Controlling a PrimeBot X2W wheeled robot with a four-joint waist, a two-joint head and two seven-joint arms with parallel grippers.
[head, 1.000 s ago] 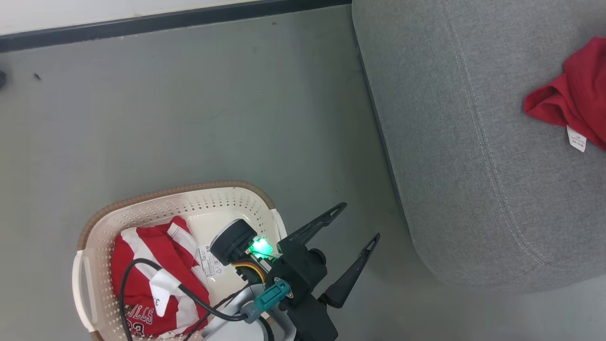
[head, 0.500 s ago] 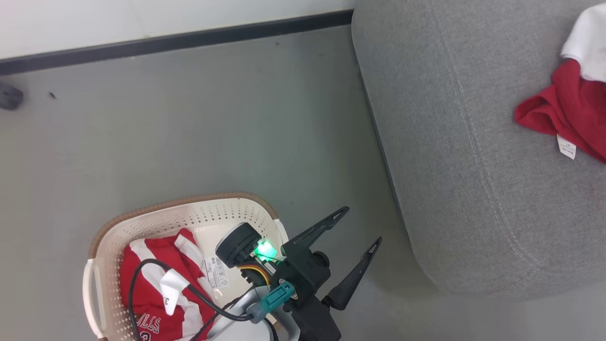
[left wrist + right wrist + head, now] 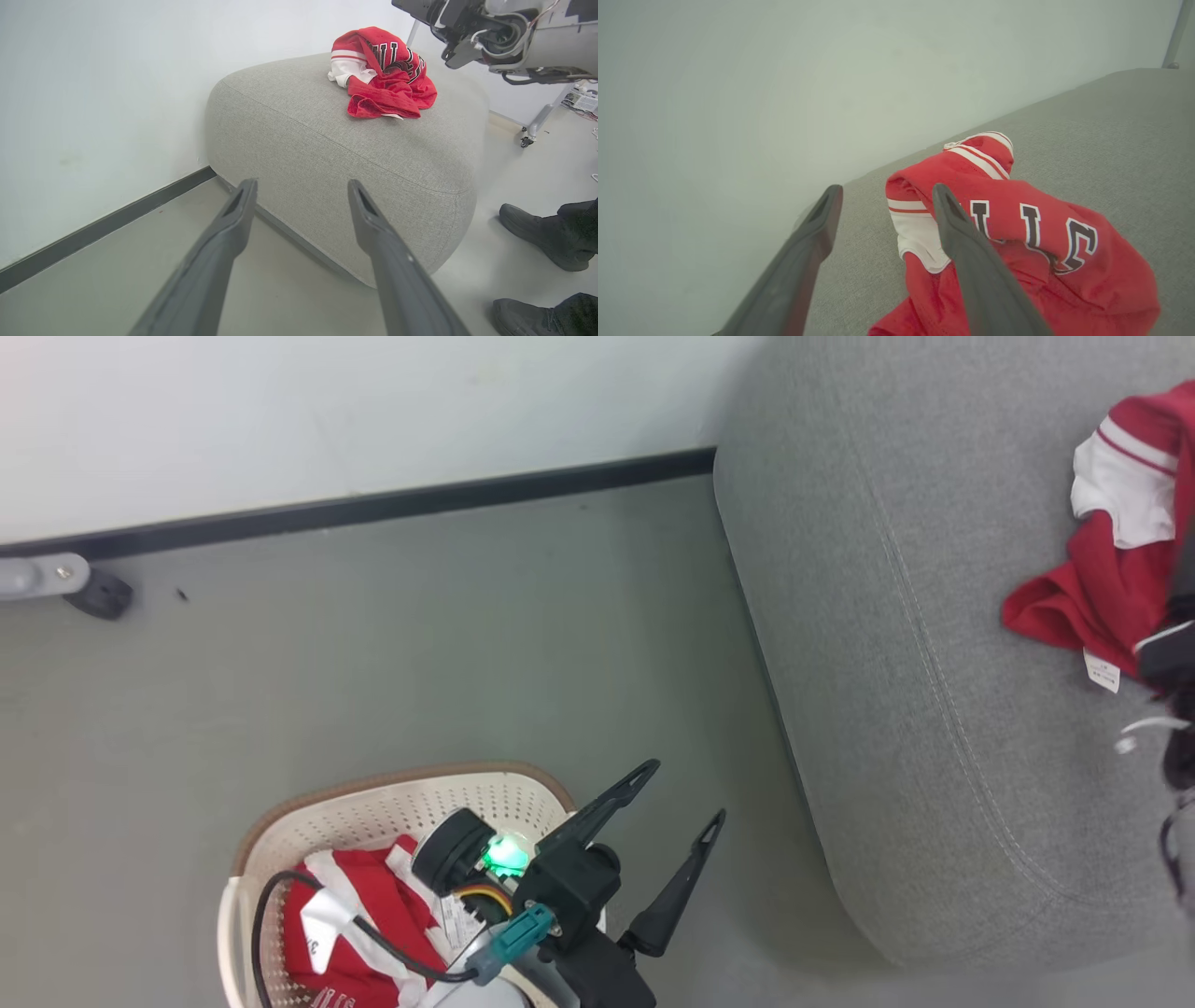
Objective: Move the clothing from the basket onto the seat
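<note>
My right claw (image 3: 887, 189) hangs spread and empty, clothing (image 3: 1017, 224) heaped on the seat (image 3: 1111, 121) just beyond it; my left claw (image 3: 683, 791) gapes wide, the basket (image 3: 373, 798) behind it.

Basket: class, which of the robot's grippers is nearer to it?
Left. Left gripper hovers by the basket rim; right gripper is away over the sofa, above red clothing.

Coarse grey woven cloth with stitched seams on the seat (image 3: 915, 691). Red mesh-like cloth, matt, white trim, for the clothing (image 3: 1064, 261). Perforated cream plastic, faintly glossy, brown braided-look rim on the basket (image 3: 420, 798). Smooth, slightly shiny grey floor (image 3: 420, 644). Matt white wall (image 3: 280, 420). Matt dark fingers (image 3: 215, 261).
</note>
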